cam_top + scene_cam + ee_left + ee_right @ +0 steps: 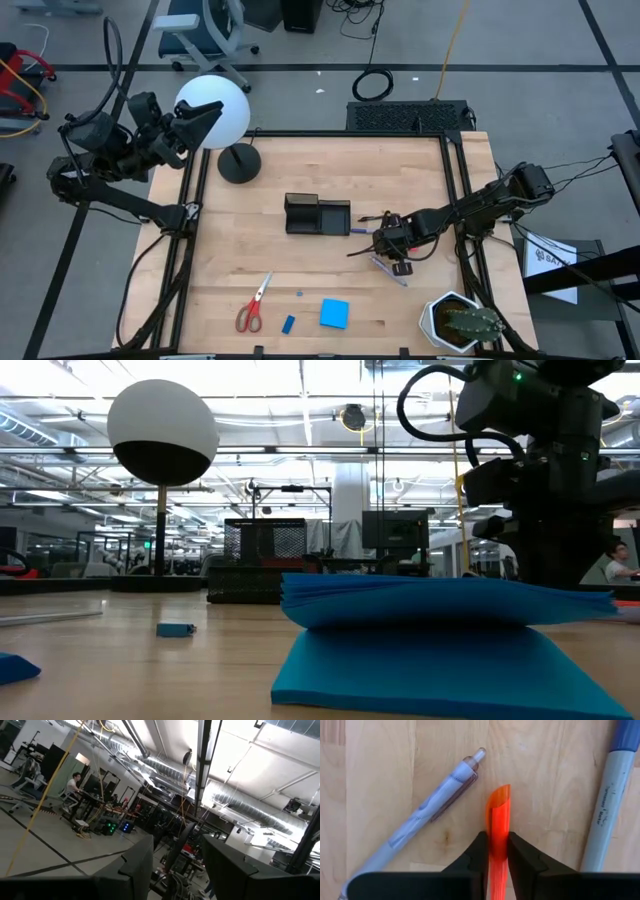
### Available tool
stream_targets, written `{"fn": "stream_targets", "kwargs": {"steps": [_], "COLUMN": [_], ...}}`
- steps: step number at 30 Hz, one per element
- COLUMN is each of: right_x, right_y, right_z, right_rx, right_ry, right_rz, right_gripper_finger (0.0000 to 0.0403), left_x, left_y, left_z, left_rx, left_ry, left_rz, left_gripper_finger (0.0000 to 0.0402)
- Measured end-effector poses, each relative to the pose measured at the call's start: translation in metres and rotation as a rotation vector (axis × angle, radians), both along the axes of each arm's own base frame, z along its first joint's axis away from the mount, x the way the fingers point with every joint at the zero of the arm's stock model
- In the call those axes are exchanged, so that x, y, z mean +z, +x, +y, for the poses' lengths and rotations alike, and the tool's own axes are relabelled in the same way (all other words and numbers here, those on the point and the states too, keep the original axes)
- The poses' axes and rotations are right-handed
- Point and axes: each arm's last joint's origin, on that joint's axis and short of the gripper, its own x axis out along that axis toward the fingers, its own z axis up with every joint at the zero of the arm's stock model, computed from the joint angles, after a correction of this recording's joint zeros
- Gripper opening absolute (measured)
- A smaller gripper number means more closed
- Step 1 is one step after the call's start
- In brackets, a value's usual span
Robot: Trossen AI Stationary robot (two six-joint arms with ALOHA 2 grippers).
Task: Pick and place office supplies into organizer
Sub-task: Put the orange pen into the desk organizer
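Observation:
An orange marker (498, 815) lies on the wooden table between a purple pen (427, 817) and a white marker with a blue cap (610, 805). My right gripper (497, 851) (393, 243) points down over it and is shut on it, just right of the black organizer (318, 215). Red-handled scissors (254, 303), a small blue eraser (288, 323) and a blue notepad (334, 313) lie near the table's front edge. My left gripper (177, 870) is raised at the far left by the lamp's white globe (213, 110). It is open with nothing between its fingers. My right gripper pinches the orange marker's two long sides (498, 827) between its two fingers, a little back from the end that shows. The fingers come from above, pointing down, and stand across the marker. The marker lies flat on the table.
A lamp's round black base (238, 163) stands at the far left of the table. A potted cactus (460, 322) sits at the near right corner. In the low view the notepad (440, 630) fills the foreground, the eraser (175, 629) to its left.

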Motion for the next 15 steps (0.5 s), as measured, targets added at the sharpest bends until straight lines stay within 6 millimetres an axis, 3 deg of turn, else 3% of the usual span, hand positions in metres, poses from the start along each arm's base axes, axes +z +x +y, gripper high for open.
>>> {"fn": "stream_targets", "kwargs": {"steps": [15], "right_x": [0.038], "right_y": [0.004], "right_z": [-0.017], "right_rx": [-0.066], "right_ry": [0.099], "right_rz": [-0.124], "right_gripper_finger": [0.0039], "left_x": [0.000], "left_y": [0.000], "left_z": [0.002], "left_rx": [0.017], "left_ry": [-0.008], "left_rz": [-0.003], "left_gripper_finger": [0.0173]}}
